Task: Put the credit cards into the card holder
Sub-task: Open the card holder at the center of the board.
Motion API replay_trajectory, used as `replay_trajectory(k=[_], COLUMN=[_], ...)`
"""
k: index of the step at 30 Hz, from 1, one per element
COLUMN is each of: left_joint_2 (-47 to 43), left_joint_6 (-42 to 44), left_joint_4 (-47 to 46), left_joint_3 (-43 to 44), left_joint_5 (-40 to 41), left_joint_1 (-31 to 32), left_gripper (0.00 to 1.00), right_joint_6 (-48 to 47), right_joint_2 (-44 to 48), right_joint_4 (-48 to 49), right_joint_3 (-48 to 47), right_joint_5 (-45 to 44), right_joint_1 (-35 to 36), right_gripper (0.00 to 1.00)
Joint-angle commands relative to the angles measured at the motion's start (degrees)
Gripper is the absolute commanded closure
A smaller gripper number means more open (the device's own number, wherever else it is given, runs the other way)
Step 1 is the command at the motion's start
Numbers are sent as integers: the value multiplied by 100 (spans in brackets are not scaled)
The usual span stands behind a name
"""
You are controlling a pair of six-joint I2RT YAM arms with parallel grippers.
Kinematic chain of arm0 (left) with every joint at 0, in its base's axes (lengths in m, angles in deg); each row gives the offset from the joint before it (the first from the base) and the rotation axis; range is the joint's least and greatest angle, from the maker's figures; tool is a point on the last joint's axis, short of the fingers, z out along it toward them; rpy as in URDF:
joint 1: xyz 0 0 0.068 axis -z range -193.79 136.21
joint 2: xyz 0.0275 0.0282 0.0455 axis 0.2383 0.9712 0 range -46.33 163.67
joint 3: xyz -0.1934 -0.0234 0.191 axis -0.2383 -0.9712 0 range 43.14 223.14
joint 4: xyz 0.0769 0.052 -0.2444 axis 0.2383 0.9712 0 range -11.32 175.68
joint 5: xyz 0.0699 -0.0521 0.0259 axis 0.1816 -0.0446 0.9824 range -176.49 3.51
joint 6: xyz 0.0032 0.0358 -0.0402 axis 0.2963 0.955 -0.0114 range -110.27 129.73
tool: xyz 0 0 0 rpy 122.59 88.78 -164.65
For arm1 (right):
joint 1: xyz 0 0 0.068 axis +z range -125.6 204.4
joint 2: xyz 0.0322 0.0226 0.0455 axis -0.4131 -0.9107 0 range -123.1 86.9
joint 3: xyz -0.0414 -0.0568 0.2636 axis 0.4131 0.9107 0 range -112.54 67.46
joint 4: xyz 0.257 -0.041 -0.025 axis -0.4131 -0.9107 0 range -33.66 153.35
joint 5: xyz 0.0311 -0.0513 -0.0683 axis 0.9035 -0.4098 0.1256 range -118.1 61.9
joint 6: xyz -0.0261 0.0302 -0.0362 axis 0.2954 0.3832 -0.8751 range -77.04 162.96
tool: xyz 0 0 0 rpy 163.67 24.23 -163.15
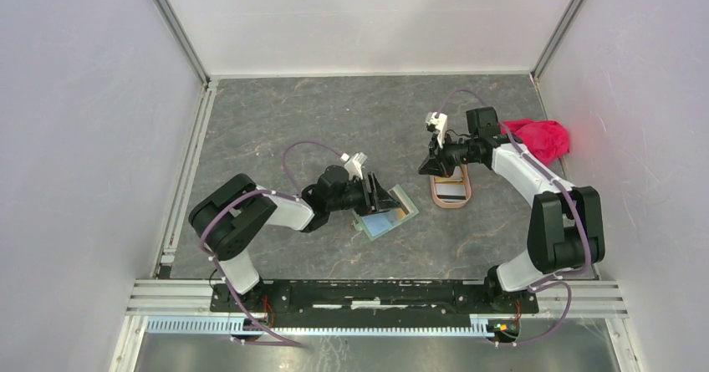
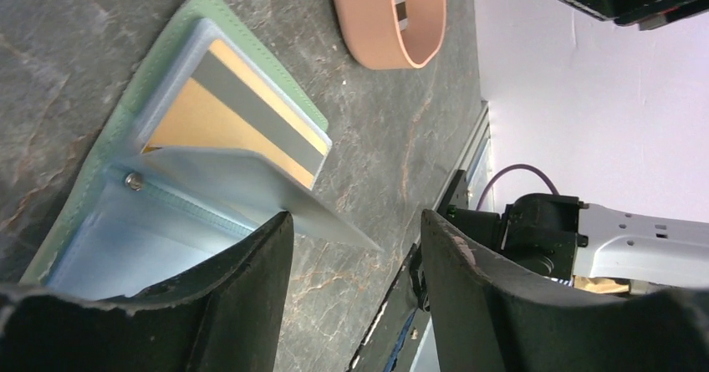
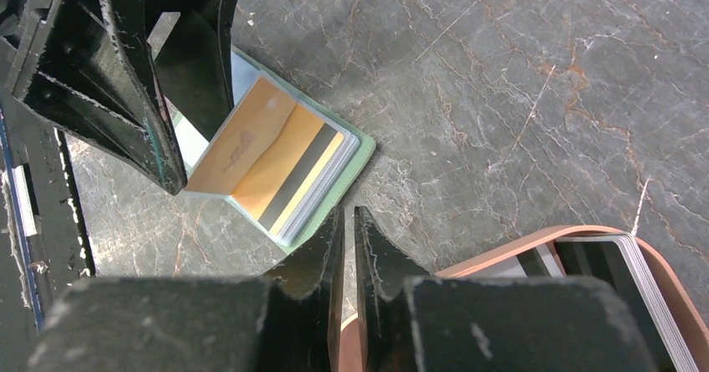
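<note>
Lying open: you see the sage-green bifold card holder (image 1: pixel 393 213), flat on the grey stone table (image 3: pixel 502 96).
Yellow-orange striped card (image 3: pixel 284 159): inside the holder's pale blue pocket.
Your left gripper (image 2: pixel 355 221): at the holder's left side, fingers wide apart, gripping nothing.
Your right gripper (image 3: pixel 347 217): right of the holder, above the pinkish-brown oval tray (image 3: pixel 518 245), fingers almost closed, nothing between.
Other cards (image 3: pixel 635 280): stacked in that tray.

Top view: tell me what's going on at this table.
The left gripper is open right at the card holder, which lies opened on the table with one yellow-orange card in a pocket. The right gripper, jaws almost together with nothing visible between them, hangs over the pinkish tray, where more cards sit.
</note>
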Motion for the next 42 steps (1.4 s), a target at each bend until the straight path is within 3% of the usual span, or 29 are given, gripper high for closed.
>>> replay_trajectory(k=[1, 11, 15, 23, 27, 33, 35, 36, 38, 40, 42], left_joint_2=[-61, -112, -119, -130, -26, -1994, -2754, -3062, -3379, -3350, -3128], left_joint_6=[82, 259, 68, 151, 72, 2229, 2901, 3183, 3716, 3963, 4117], left_joint_4=[-399, -264, -654, -66, -580, 805, 823, 750, 478, 404, 515], left_joint_3=[241, 348, 378, 507, 351, 120, -134, -264, -511, -528, -363], left_joint_5=[-193, -105, -143, 45, 10, 1557, 2094, 2356, 2682, 2468, 2017], left_joint_1=[25, 25, 25, 25, 25, 80, 86, 79, 38, -129, -284], left_gripper=[34, 25, 28, 40, 43, 41, 34, 24, 2, 0, 0], right_joint_6=[-131, -191, -213, -302, -488, -1052, -1275, -1360, -1594, -2285, -3772], right_joint_2=[179, 185, 202, 163, 195, 905, 1323, 1561, 1915, 1981, 1767], right_joint_4=[-2, -49, -70, -151, -268, -101, 225, 474, 977, 1144, 531], right_joint_3=[40, 30, 32, 35, -22, 168, 404, 526, 808, 914, 680], right_joint_5=[271, 341, 368, 461, 474, 61, -169, -305, -428, -361, -278], right_joint_1=[-110, -198, -246, -273, -305, -637, -728, -740, -753, -754, -748], right_gripper=[86, 84, 84, 84, 84, 82, 75, 68, 38, 5, 2])
